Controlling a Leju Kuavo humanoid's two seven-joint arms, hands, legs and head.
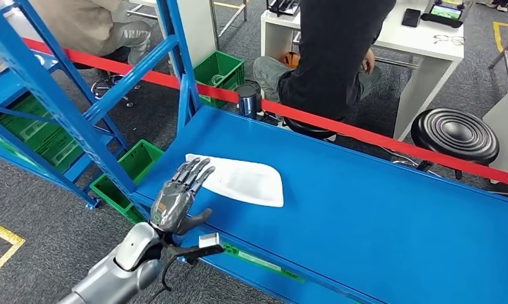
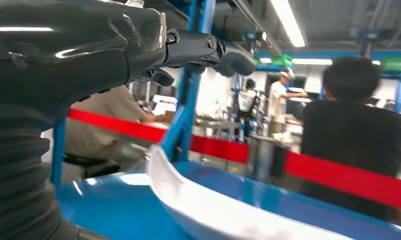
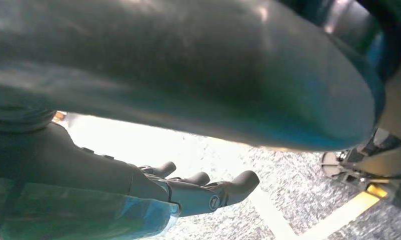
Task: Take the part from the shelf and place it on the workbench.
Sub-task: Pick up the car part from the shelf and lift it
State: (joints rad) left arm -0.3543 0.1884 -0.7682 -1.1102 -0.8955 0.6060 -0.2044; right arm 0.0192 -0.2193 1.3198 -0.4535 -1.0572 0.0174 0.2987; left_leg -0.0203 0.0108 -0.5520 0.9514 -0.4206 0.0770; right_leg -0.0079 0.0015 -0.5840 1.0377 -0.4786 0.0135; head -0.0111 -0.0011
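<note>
Left hand (image 1: 178, 196) released, fingers splayed over our part (image 1: 242, 180) on the surface (image 1: 378, 221); it looked light, stiff, slick; we'd pinch its thin rim

No legible text, label, brand or number. A round emblem on the right hand (image 3: 214, 202) is unreadable.

High head view, close wrist views

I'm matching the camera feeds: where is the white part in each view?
Head view: the white part lies flat on the blue workbench, just beyond the left robot hand.
Left wrist view: close in the foreground.
Right wrist view: not in it.
Shared landmark: the red barrier tape.
</note>
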